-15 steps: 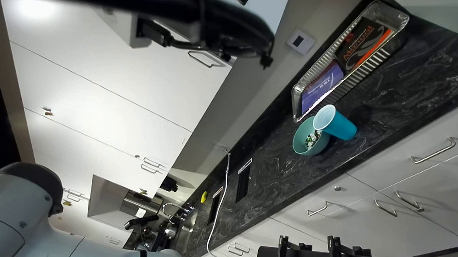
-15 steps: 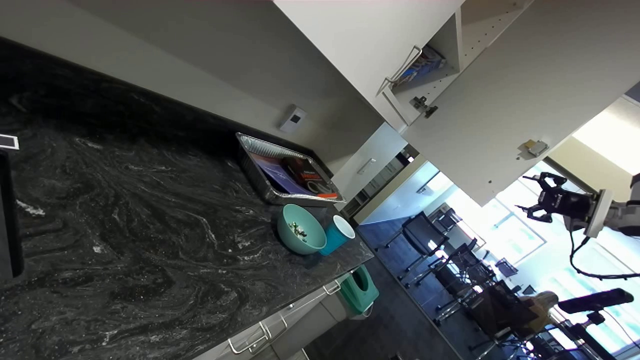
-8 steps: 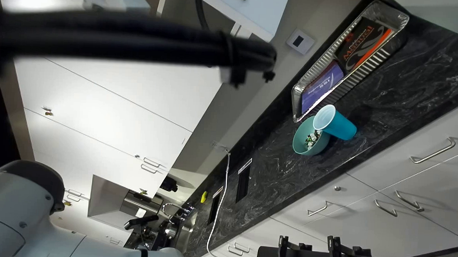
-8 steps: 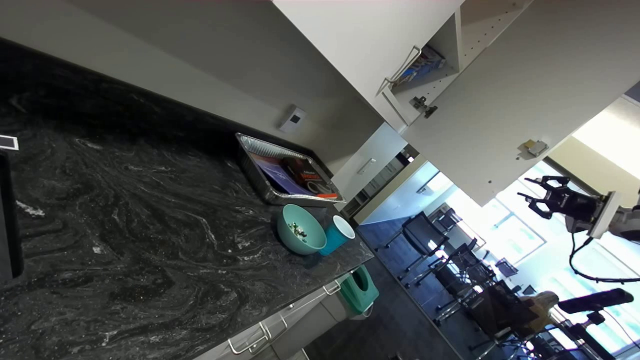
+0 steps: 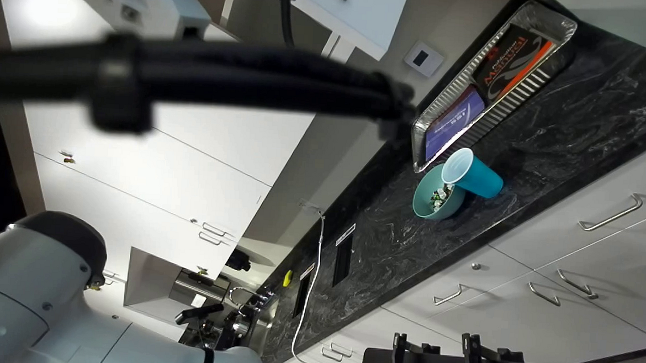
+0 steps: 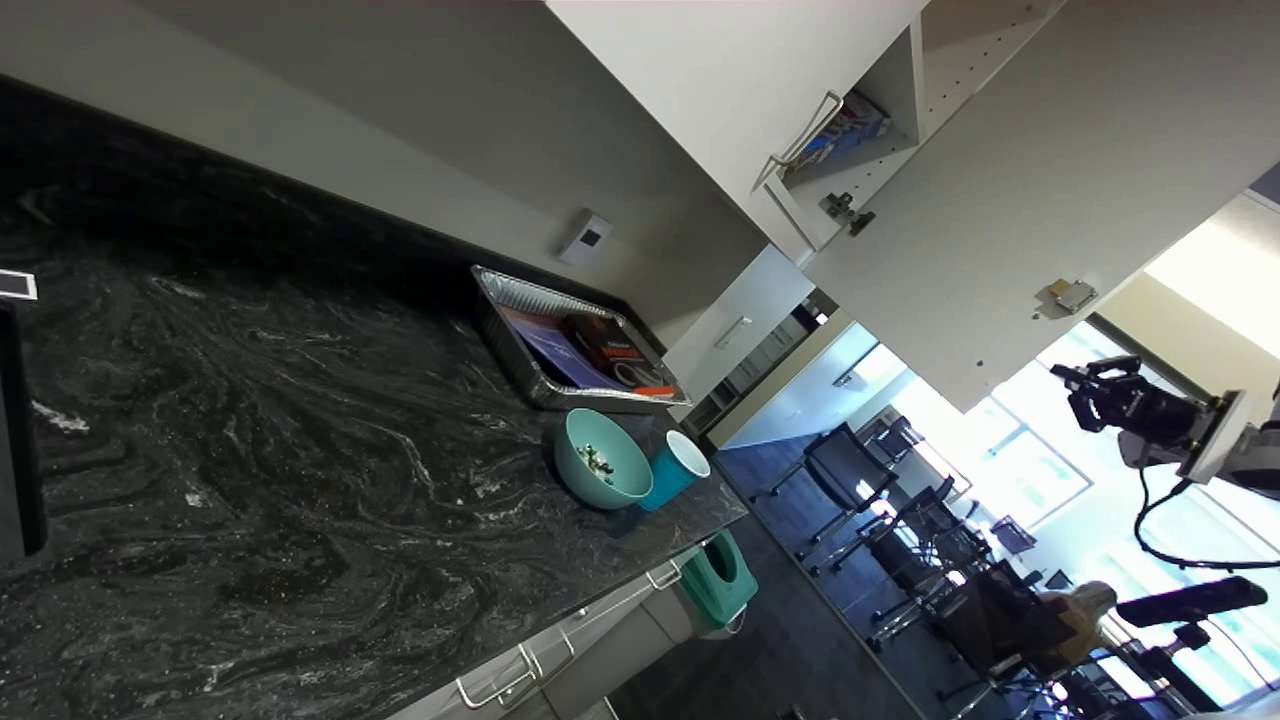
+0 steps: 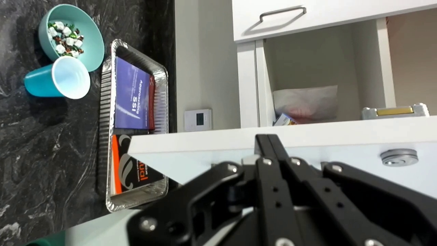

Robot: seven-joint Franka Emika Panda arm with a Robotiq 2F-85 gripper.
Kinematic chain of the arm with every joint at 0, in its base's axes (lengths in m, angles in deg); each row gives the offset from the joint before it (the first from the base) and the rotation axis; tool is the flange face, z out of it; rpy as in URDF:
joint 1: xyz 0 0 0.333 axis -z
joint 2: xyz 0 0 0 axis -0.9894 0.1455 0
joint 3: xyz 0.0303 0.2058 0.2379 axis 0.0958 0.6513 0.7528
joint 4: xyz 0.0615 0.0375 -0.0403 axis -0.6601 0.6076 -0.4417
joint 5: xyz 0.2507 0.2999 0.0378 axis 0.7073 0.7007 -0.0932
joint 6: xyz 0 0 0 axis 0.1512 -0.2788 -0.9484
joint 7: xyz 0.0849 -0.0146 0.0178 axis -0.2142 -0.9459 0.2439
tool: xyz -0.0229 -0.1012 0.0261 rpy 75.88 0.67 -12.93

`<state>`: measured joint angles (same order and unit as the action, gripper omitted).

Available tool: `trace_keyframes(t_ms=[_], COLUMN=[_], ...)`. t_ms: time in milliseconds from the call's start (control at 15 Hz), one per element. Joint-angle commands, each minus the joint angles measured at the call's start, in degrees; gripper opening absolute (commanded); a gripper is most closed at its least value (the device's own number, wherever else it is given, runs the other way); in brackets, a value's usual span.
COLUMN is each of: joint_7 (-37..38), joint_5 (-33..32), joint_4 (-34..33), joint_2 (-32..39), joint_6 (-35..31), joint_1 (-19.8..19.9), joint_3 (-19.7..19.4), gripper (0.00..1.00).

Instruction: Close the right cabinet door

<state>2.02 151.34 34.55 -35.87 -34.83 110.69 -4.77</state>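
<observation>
Though open, right cabinet door (image 6: pixel 1050 190) between claw (image 7: pixel 267 137) and shelf (image 7: pixel 385 65), tray (image 7: pixel 161 102) below.

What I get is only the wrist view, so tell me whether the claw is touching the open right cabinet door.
Observer: It is apart. In an exterior view, a gap shows between the claw and the right cabinet door.
Operator: Report on its side that I can't see.
Observer: In an exterior view, a metal hinge shows where the door meets the cabinet.
Operator: Give me one more thing outside my picture.
Observer: In an exterior view, a white cable runs from the wall across the countertop.
</observation>
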Motion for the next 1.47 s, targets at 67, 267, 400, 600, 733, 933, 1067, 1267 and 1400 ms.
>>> trace_keyframes(t_ms=[67, 267, 400, 600, 733, 933, 1067, 1267, 1400], joint_7=[2.3, 2.3, 2.0, 1.3, 0.9, 0.9, 0.6, -0.6, -0.8], joint_5=[3.6, 5.6, 6.6, 8.6, 9.6, 10.1, 11.1, 12.2, 11.7], joint_4=[-4.9, -5.9, -6.4, -6.6, -6.7, -6.9, -6.0, -4.9, -4.7], joint_2=[5.3, 7.0, 8.0, 8.8, 9.0, 9.3, 8.8, 8.1, 8.0], joint_6=[7.6, 8.3, 7.8, 6.2, 5.5, 5.2, 4.3, 1.8, 0.3], joint_1=[3.5, 4.8, 5.7, 7.1, 8.0, 9.2, 9.8, 10.2, 10.4], joint_3=[0.8, 1.4, 2.1, 3.6, 4.6, 6.2, 7.2, 8.3, 9.1], gripper=[0.00, 0.00, 0.00, 0.00, 0.00, 0.00, 0.00, 0.00, 0.00])
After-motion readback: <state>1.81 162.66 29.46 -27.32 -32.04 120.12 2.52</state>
